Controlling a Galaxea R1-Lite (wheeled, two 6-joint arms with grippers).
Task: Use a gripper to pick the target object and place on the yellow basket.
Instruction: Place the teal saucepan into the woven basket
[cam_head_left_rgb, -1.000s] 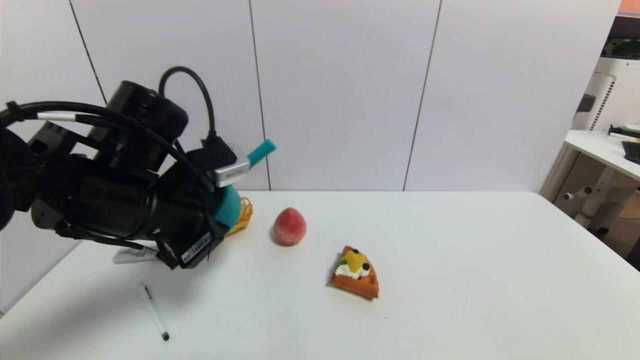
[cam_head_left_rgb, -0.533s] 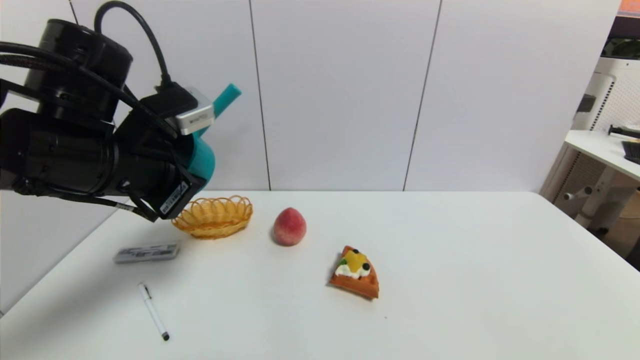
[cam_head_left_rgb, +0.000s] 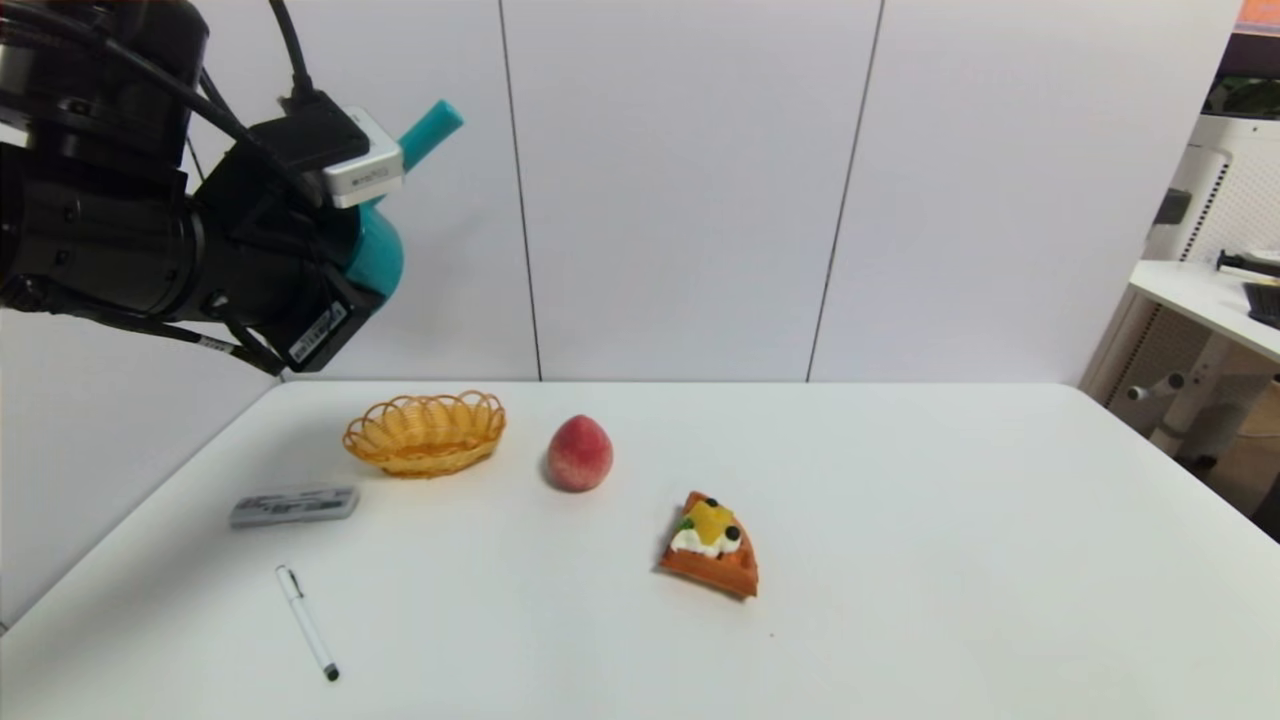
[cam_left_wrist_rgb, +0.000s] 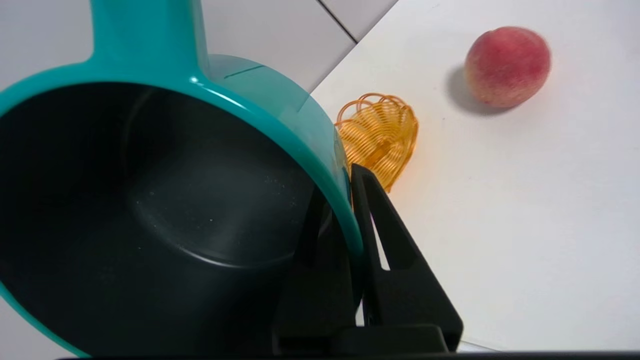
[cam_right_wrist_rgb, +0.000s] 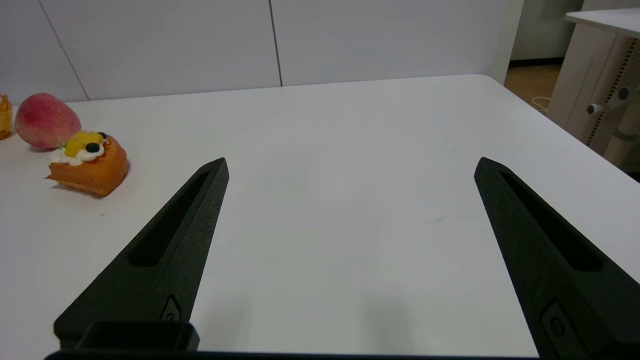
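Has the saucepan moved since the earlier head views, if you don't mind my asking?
Yes, the saucepan has risen and shifted left, now well above the basket.

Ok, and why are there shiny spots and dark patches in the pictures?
Left wrist view: white glare on the saucepan's teal rim, plus a shadow beside the peach. Right wrist view: faint dark smudges on the white table. Head view: soft shading at the table's left.
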